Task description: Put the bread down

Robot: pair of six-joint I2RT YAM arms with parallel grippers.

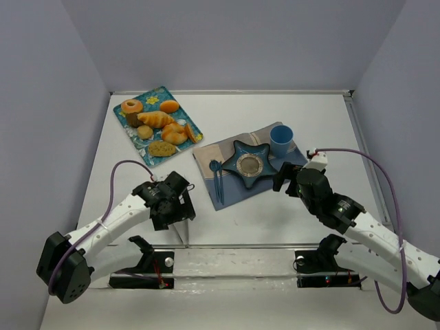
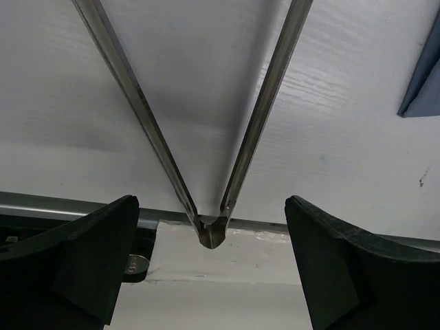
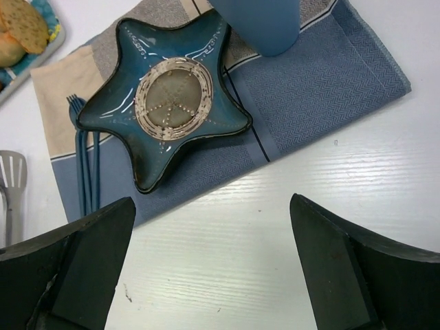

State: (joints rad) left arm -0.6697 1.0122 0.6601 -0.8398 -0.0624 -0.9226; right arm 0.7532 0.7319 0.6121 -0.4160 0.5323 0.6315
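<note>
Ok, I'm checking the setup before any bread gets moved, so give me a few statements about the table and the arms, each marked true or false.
1. The star-shaped plate has nothing on it. True.
2. The blue cup lies tipped on its side. False: it stands upright on the cloth, next to the plate.
3. The left gripper is shut on the tongs. False: its fingers stand wide open, and the tongs lie on the table between them, not gripped.
4. A blue fork lies on the cloth beside the plate. True.
5. The right gripper holds something. False: it is open and empty, above the table near the plate.
</note>
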